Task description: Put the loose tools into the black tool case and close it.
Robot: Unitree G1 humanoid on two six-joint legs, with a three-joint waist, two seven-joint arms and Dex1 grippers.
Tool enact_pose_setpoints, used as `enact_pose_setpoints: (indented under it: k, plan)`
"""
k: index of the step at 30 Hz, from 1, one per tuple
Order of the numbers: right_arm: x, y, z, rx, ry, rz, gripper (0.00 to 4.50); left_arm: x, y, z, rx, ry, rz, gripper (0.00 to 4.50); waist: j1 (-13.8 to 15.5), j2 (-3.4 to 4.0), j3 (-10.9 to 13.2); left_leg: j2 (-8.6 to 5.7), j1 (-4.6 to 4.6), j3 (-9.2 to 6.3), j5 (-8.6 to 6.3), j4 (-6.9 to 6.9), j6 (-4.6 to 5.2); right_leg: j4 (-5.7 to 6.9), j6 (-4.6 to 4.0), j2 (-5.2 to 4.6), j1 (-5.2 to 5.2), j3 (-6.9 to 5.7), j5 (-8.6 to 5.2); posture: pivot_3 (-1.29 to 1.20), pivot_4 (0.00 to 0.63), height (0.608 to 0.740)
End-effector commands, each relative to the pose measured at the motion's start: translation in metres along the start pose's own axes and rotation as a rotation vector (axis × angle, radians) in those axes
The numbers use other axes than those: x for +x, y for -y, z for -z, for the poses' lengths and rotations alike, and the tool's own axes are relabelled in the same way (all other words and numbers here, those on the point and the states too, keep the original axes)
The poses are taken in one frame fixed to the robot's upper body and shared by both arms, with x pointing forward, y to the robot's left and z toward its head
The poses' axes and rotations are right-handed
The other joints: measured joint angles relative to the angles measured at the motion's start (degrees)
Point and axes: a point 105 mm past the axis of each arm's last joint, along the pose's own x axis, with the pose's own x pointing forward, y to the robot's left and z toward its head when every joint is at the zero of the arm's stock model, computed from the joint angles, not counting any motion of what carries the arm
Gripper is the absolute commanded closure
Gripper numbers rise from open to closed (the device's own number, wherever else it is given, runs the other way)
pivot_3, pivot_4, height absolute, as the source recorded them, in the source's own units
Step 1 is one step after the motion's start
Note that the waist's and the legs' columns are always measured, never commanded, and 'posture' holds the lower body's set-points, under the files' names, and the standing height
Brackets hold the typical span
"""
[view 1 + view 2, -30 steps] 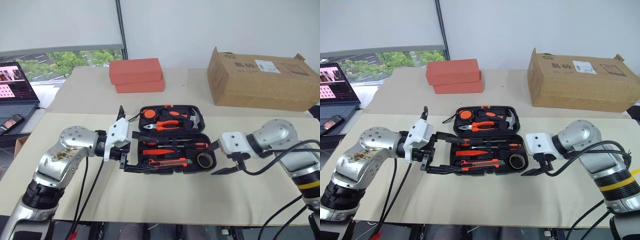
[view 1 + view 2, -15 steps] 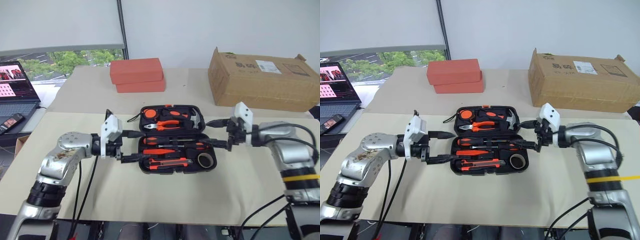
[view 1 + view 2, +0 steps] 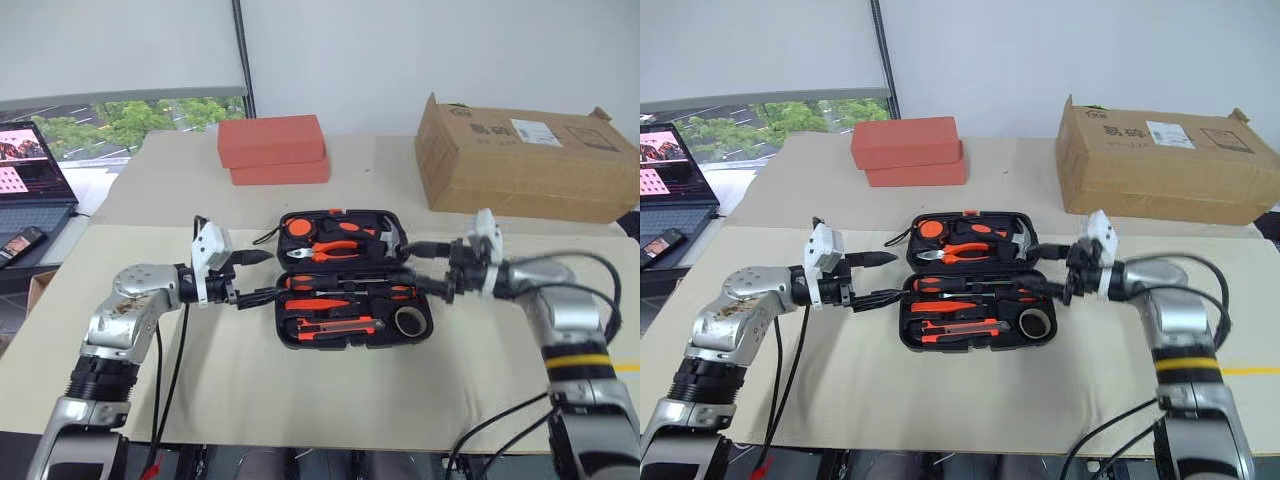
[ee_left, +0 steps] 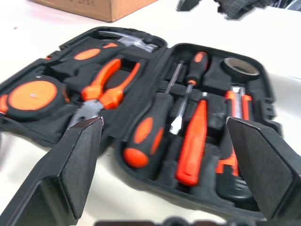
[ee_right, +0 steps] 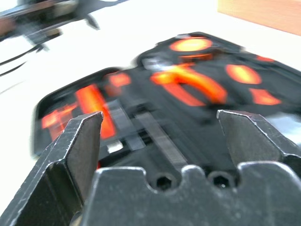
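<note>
Open black tool case (image 3: 352,278) lying flat mid-tabletop (image 3: 300,390), lid half farther away with orange-handled pliers (image 3: 335,250), hammer (image 3: 392,236) and round tape measure (image 3: 298,228). Nearer half holding black-and-orange screwdrivers (image 3: 345,286), slim orange screwdriver (image 3: 318,303), utility knife (image 3: 340,325) and tape ring (image 3: 408,320), all seated in slots. Left claw (image 3: 255,275) level at the case's left edge, fingers spread wide, gripping nothing. Right claw (image 3: 412,268) mirrored at the right edge, likewise wide open and empty. Behind: stacked red-orange boxes (image 3: 272,149), cardboard box (image 3: 520,160); laptop (image 3: 30,170) far left.
</note>
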Motion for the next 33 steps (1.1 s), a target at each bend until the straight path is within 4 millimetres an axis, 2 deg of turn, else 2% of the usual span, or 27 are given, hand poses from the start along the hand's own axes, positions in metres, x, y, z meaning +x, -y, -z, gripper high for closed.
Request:
enact_pose_setpoints:
  k: [1,3,5,6,7,12,14,16,20,26,29,32,33]
  plan:
    - [0.004,-0.010,0.003,-0.087,0.010,-0.033,0.02,-0.002,0.005,-0.021,0.072,0.074,0.032,0.00,-0.1,0.00,0.0,0.00,0.03,0.01,0.00,0.02,0.01,0.06,0.01,-0.03,0.01,0.01,0.00,0.00,0.150,0.712]
    - [0.006,-0.006,0.013,-0.094,-0.006,0.006,0.02,-0.001,0.006,-0.021,0.077,0.070,0.035,0.00,-0.6,-0.01,0.0,-0.01,0.13,0.03,-0.01,0.01,0.01,0.14,0.01,-0.08,0.03,0.06,0.01,0.00,0.150,0.712]
    - [0.005,0.001,0.031,-0.189,-0.126,0.046,0.02,0.000,0.006,-0.023,0.081,0.074,0.042,0.00,-0.9,-0.01,0.0,-0.01,0.22,0.04,0.01,0.00,-0.02,0.20,0.00,-0.07,0.07,0.10,0.01,0.00,0.150,0.712]
    - [0.004,0.004,0.032,-0.217,-0.140,0.055,0.02,0.000,0.006,-0.024,0.081,0.078,0.046,0.00,-0.9,-0.01,0.0,0.00,0.25,0.04,0.02,0.00,-0.04,0.21,0.01,-0.06,0.08,0.10,0.01,0.00,0.150,0.712]
    - [0.004,0.005,0.032,-0.232,-0.140,0.060,0.02,0.000,0.007,-0.025,0.082,0.081,0.048,0.00,-0.9,0.00,0.0,0.00,0.25,0.04,0.03,0.00,-0.06,0.21,0.03,-0.04,0.07,0.09,-0.01,0.00,0.150,0.712]
    - [-0.002,0.010,0.008,-0.244,-0.065,0.076,0.02,-0.001,0.007,-0.025,0.084,0.082,0.043,0.00,-0.9,-0.01,0.0,0.02,0.23,0.06,0.06,0.00,-0.10,0.22,-0.03,0.01,0.04,0.16,0.03,0.00,0.150,0.712]
    - [-0.004,0.023,-0.014,-0.176,0.032,0.145,0.02,-0.001,0.005,-0.025,0.080,0.091,0.035,0.00,-0.9,-0.01,0.0,0.01,0.22,0.06,0.06,0.00,-0.10,0.21,-0.03,0.00,0.04,0.15,0.03,0.00,0.150,0.712]
    - [-0.006,0.040,-0.022,-0.113,0.050,0.224,0.02,0.000,0.003,-0.024,0.073,0.093,0.023,0.00,-1.1,-0.01,0.0,0.01,0.21,0.06,0.06,0.00,-0.09,0.21,-0.05,-0.02,0.03,0.16,0.04,0.00,0.150,0.712]
    - [-0.004,0.071,-0.015,0.048,0.036,0.370,0.02,0.002,-0.015,-0.013,0.000,0.074,-0.068,0.00,-0.9,-0.01,0.0,0.03,0.28,0.06,0.06,0.00,-0.10,0.21,-0.09,0.01,0.07,0.15,0.06,0.00,0.150,0.712]
    - [0.000,0.099,0.006,0.364,-0.056,0.515,0.02,0.006,-0.038,-0.004,-0.115,0.083,-0.160,0.00,-0.9,-0.02,0.0,0.01,0.06,0.07,0.07,-0.01,-0.10,0.19,-0.11,0.00,-0.07,0.09,0.06,0.00,0.150,0.712]
    - [0.009,0.103,0.001,0.528,-0.012,0.504,0.02,0.006,-0.046,-0.006,-0.166,0.108,-0.183,0.00,-1.0,-0.02,0.0,-0.02,0.00,0.11,0.07,0.00,-0.09,0.16,-0.10,-0.04,-0.12,0.09,0.06,0.00,0.150,0.712]
    - [0.020,0.106,-0.006,0.587,0.024,0.481,0.02,0.007,-0.049,-0.008,-0.195,0.124,-0.194,0.00,-1.3,-0.01,0.0,0.02,0.01,0.11,0.08,-0.03,-0.10,0.13,-0.11,0.02,-0.13,0.09,0.06,0.00,0.150,0.712]
    - [0.022,0.105,-0.008,0.593,0.032,0.472,0.26,0.006,-0.050,-0.007,-0.208,0.127,-0.202,0.00,-1.3,-0.01,0.0,0.03,0.01,0.11,0.08,-0.05,-0.11,0.12,-0.11,0.05,-0.12,0.09,0.06,0.00,0.150,0.712]
